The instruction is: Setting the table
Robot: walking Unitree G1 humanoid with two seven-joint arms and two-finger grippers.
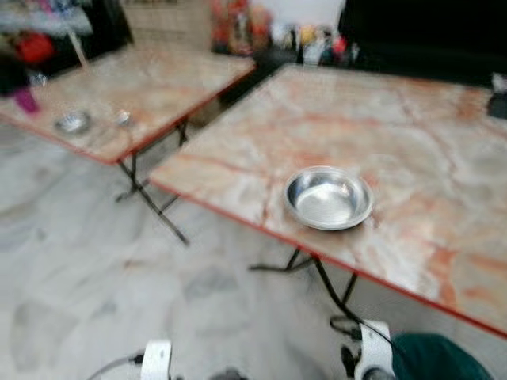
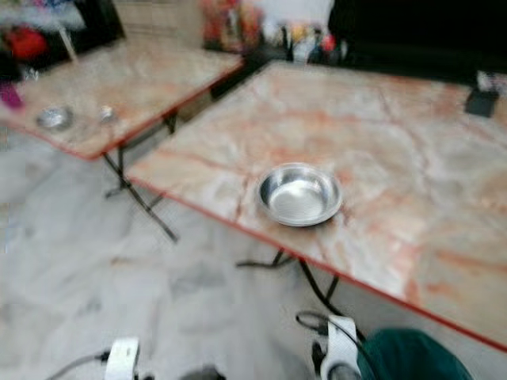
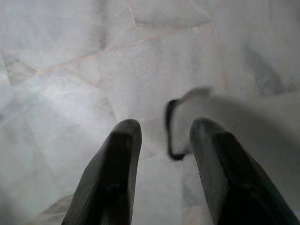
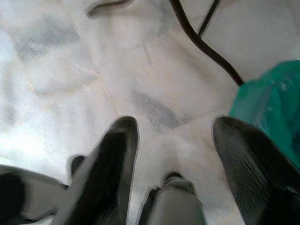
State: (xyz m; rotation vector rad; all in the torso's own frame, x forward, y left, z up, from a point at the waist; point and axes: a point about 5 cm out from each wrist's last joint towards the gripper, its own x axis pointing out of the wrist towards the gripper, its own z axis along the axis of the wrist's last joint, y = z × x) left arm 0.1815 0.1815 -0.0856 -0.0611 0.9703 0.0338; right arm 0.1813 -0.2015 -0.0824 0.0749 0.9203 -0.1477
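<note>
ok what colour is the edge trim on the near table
Red-orange, running along the near table's edge under the marble-patterned top; it shows best in the left eye view.

Two tables; two steel bowls.

A green bag is seen on the pale marble floor, with blurred clutter beyond.

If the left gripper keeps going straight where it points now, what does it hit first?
Most likely the floor. The left gripper hangs open, pointing down at pale marble tiles. A thin dark curved thing lies near that line; depth is unclear.
</note>
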